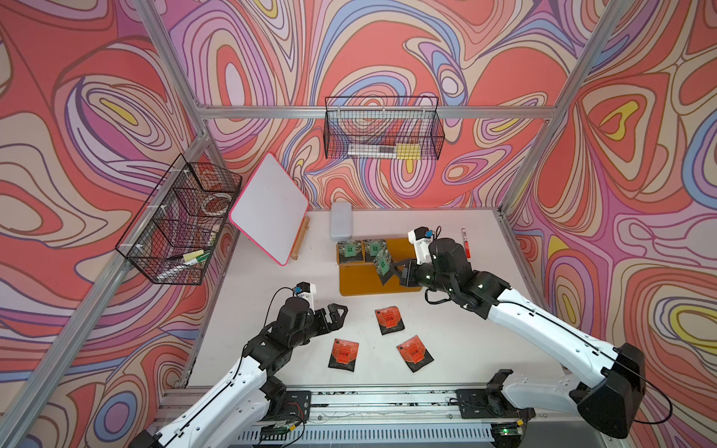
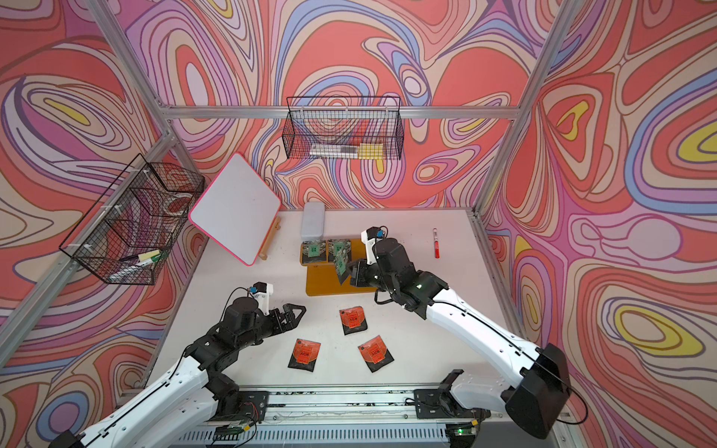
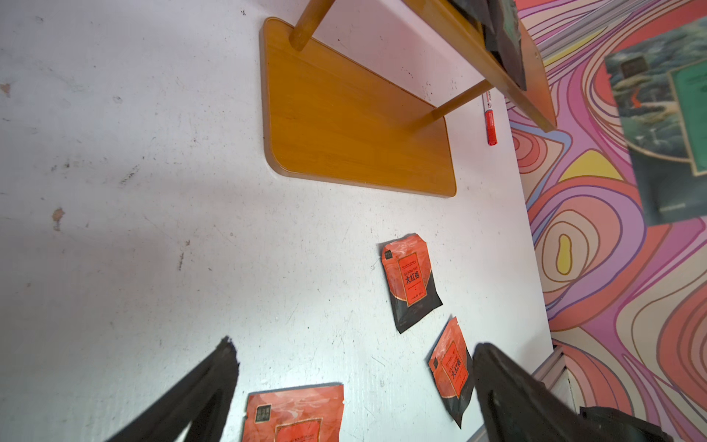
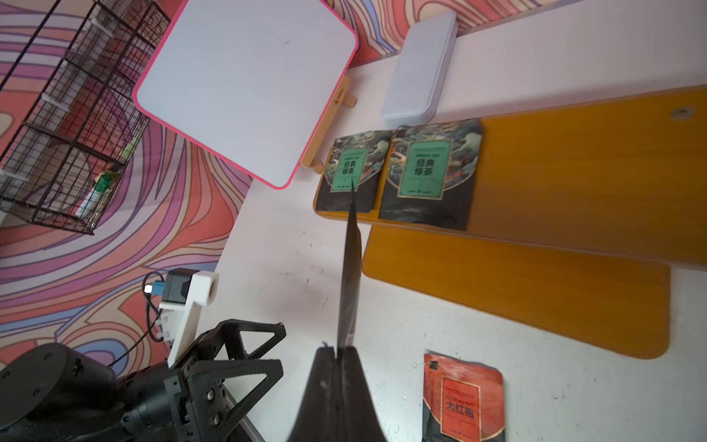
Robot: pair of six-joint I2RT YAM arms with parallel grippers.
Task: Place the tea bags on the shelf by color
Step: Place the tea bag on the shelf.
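Left wrist view: green tea bag (image 3: pixel 658 114) blurred, cropped at edge; 1 orange tea bag (image 3: pixel 294 415) cropped.

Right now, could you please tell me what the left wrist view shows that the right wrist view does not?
Left wrist only: the red marker and two more orange-red tea bags. Right wrist only: the whiteboard, the pale case, a wire basket. Both: green tea bags on the shelf, its lower board, the orange-red tea bag nearest it, and the green tea bag held by the right gripper, jaws shut.
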